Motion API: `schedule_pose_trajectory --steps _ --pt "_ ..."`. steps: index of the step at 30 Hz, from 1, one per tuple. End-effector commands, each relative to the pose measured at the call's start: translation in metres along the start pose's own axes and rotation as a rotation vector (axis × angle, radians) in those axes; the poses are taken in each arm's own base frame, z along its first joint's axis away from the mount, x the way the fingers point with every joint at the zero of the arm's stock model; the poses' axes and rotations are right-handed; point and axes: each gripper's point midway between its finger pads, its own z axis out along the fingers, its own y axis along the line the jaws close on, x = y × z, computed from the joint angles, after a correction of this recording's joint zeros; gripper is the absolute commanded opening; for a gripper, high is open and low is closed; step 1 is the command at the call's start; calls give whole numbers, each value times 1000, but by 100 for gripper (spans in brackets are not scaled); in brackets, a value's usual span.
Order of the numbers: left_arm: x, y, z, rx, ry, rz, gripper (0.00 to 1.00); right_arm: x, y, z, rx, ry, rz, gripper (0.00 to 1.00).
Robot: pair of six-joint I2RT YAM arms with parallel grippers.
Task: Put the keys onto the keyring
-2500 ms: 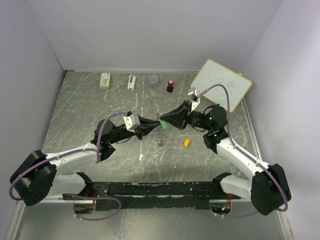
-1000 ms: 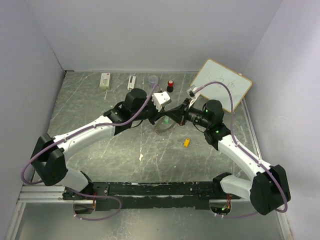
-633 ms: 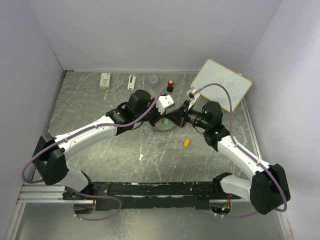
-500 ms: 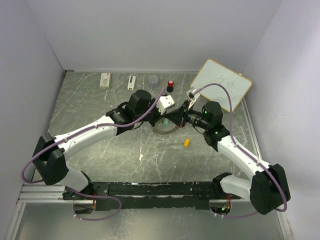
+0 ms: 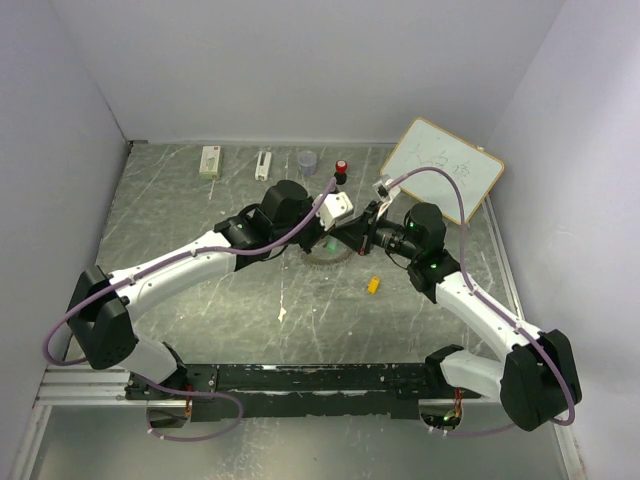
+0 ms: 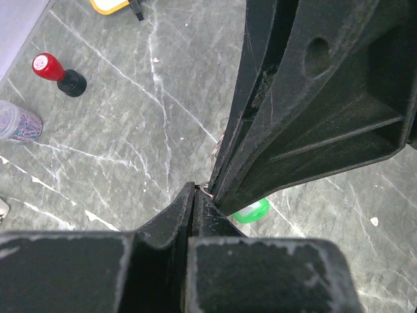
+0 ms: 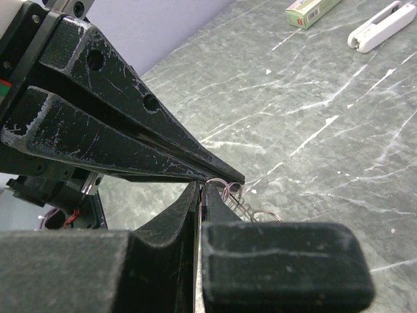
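Note:
Both grippers meet tip to tip above the middle of the table. My left gripper [image 5: 328,236] [image 6: 195,190] is shut on a thin wire loop of the keyring [image 5: 322,259] [image 6: 207,189]. My right gripper [image 5: 346,239] [image 7: 202,187] is shut on the same keyring [image 7: 229,192], whose wire coils stick out past its tips. The ring's toothed rim shows below the fingertips in the top view. The green key [image 5: 330,244] [image 6: 251,210] hangs at the ring, just under the right fingers [image 6: 306,111]. The yellow-orange key [image 5: 373,285] lies loose on the table, to the right of the ring.
Along the back edge stand a green-and-white box [image 5: 209,161] [image 7: 311,9], a white clip-like tool [image 5: 263,165] [image 7: 381,26], a small grey cup [image 5: 307,160] [image 6: 15,122] and a red-topped black knob [image 5: 341,171] [image 6: 57,73]. A whiteboard [image 5: 445,168] leans at the back right.
The left arm has swung up from the near left and now reaches in from the left. Over the last second it edged right, and the ring turned from hanging upright to lying flatter.

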Motion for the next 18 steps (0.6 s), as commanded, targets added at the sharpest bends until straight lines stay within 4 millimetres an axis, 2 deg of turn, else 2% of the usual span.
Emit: schedule_pose_trajectory --steps 1,18 --pt "-43 -12 -3 29 -118 24 7 -15 5 0 -3 -28 -32 0" --pt "-41 -15 -2 -60 -57 85 7 -21 -9 -5 64 -40 -17 0"
